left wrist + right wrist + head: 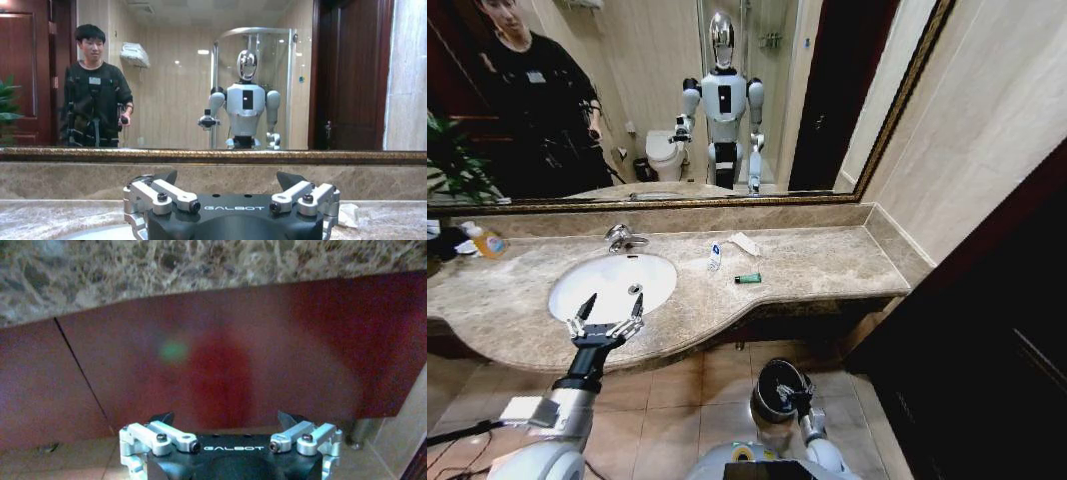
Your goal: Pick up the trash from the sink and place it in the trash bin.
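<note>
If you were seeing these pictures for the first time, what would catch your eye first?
The left gripper stands out, its fingers spread open at the front rim of the white sink. On the marble counter beside the basin lie a small clear bottle, a green tube and a flat white packet. The right gripper hangs low by the black trash bin on the floor.

We saw a big mirror (657, 100) on the beige wall (987, 130) past the grippers, brown floor tiles (677, 400) below them, and a dark door (997, 330).
</note>
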Motion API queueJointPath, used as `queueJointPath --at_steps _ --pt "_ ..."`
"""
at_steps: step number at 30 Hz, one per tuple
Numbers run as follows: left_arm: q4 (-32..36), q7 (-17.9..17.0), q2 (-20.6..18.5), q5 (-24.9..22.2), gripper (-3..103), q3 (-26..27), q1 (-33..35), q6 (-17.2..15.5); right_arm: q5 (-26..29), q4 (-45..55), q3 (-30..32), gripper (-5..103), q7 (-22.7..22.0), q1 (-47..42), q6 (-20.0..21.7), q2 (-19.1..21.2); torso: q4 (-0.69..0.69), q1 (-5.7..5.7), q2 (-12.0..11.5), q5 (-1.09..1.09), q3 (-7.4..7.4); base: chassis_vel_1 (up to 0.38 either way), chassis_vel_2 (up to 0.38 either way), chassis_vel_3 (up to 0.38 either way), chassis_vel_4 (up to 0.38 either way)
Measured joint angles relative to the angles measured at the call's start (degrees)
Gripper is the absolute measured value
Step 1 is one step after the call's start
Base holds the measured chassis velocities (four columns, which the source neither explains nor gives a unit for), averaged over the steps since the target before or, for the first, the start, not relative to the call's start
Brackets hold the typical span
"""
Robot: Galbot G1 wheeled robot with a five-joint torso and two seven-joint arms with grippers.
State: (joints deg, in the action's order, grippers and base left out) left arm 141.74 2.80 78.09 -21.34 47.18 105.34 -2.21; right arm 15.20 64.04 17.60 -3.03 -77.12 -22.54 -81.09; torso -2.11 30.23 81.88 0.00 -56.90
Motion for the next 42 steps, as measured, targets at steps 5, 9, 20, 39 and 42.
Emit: queueJointPath --at_steps 5,9,20,39,42 --pt "0.0 0.0 0.0 0.0 100 0.0 0.0 0.0 0.4 5.2 0.2 100 -0.6 -2.0 1.4 1.3 0.00 0.00 0.0 0.00 0.00 0.000 0.000 0.000 0.000" --pt "0.0 0.0 0.0 0.0 100 0.0 0.0 0.0 0.4 11.7 0.9 100 -1.0 -4.4 3.8 2.3 0.00 0.00 0.0 0.01 0.00 0.000 0.000 0.000 0.000" --pt "0.0 0.0 0.0 0.0 100 0.0 0.0 0.0 -5.2 27.0 5.5 100 -2.5 -10.3 3.6 5.1 0.00 0.00 0.0 0.00 0.00 0.000 0.000 0.000 0.000" --pt "0.0 0.0 0.0 0.0 100 0.0 0.0 0.0 -0.8 45.0 8.9 100 13.9 -2.6 13.7 15.8 0.01 0.00 0.0 0.01 -0.01 0.000 0.000 0.000 0.000" --pt "0.0 0.0 0.0 0.0 100 0.0 0.0 0.0 2.4 41.7 7.5 100 18.2 3.2 16.0 18.6 0.00 0.00 0.0 0.02 -0.01 0.000 0.000 0.000 0.000"
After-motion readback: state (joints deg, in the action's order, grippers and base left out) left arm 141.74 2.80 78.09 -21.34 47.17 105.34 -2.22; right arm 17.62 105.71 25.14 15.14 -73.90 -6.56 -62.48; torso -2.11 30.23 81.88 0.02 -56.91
